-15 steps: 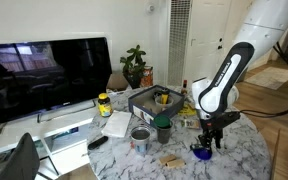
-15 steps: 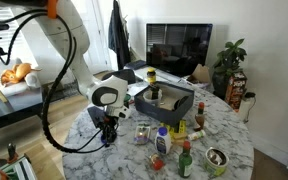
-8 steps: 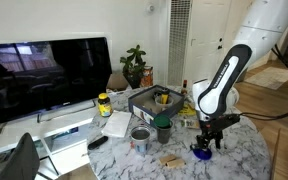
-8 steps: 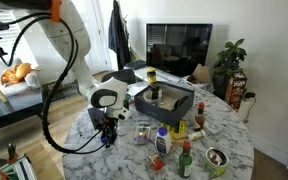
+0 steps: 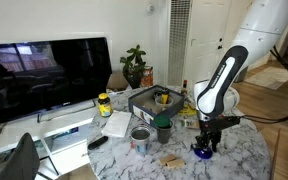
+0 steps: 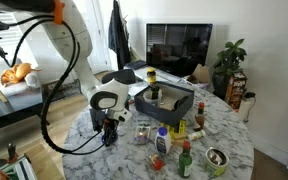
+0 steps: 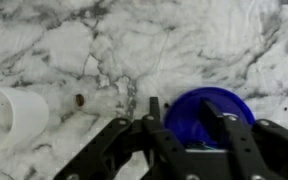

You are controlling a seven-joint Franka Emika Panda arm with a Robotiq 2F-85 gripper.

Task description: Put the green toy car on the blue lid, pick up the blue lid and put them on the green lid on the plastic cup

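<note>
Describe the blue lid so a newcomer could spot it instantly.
Find the round marble table, then the robot's gripper hanging low near its edge. The blue lid lies flat on the marble right beneath it: a small glossy deep-blue disc, unlike the dark green lid sitting atop the plastic cup.

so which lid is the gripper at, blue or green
The blue lid, lying flat on the marble right under the gripper. The green lid sits on the cup, away from the gripper.

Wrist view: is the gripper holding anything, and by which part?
It is not holding anything yet. The gripper sits over the blue lid on the table, fingers at its rim; contact is unclear.
</note>
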